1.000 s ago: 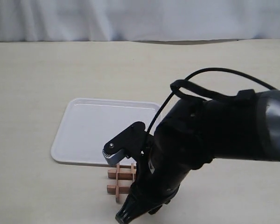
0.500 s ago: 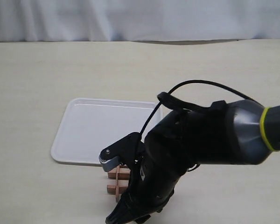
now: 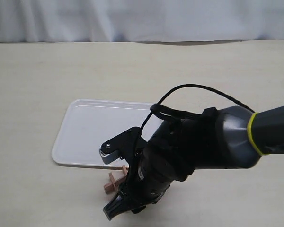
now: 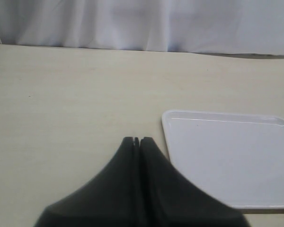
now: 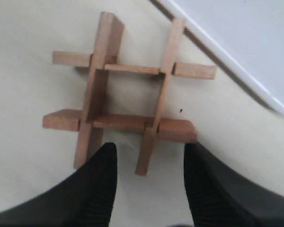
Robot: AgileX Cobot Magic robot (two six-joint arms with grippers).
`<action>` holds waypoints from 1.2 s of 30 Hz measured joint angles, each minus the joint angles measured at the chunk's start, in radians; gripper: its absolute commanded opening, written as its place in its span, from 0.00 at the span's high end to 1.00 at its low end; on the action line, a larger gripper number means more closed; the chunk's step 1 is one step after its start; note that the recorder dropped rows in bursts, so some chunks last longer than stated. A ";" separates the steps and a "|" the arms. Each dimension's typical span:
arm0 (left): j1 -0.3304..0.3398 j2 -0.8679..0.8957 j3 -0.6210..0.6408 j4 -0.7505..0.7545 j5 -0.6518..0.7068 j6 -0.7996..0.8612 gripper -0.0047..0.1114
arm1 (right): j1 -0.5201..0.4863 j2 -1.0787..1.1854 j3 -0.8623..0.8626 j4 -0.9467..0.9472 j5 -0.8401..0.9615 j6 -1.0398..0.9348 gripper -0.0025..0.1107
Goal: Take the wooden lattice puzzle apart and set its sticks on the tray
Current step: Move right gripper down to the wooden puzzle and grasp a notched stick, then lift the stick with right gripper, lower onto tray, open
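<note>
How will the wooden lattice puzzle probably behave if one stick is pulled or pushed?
The wooden lattice puzzle looks stiff: its sticks are solid wood. Small and flat on the smooth table, it would probably slide whole when pushed. The sticks only sit in notches, so one pulled stick might come loose.

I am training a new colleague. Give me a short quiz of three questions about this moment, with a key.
1. True or false: the wooden lattice puzzle lies on the table beside the tray.
2. The right hand is: A) open, B) shut on a stick, C) out of view.
3. Fill in: the left hand is ____ and holds nothing.
Key: 1 true; 2 A; 3 shut.
</note>
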 measured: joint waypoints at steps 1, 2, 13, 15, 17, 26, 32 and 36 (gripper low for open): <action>0.000 0.000 0.000 0.000 0.000 0.000 0.96 | 0.000 0.000 0.000 -0.030 -0.002 0.029 0.61; 0.000 0.000 0.000 0.000 0.000 0.000 0.96 | 0.000 0.000 0.000 -0.053 -0.004 0.050 0.63; 0.000 0.000 0.000 0.000 0.000 0.000 0.96 | 0.000 0.000 0.000 -0.135 -0.010 0.088 0.94; 0.000 0.000 0.000 0.000 0.000 0.000 0.96 | 0.000 0.000 0.000 -0.135 -0.010 0.088 0.94; 0.000 0.000 0.000 0.000 0.000 0.000 0.96 | 0.000 0.000 0.000 -0.135 -0.010 0.086 0.94; 0.000 0.000 0.000 0.000 0.000 0.000 0.96 | 0.000 -0.037 0.000 -0.152 -0.007 0.053 0.94; 0.000 0.000 0.000 0.000 0.000 0.000 0.96 | 0.000 -0.083 0.000 -0.180 0.018 0.047 0.94; 0.000 0.000 0.000 0.000 0.000 0.000 0.96 | 0.000 -0.086 0.000 -0.184 0.024 0.045 0.94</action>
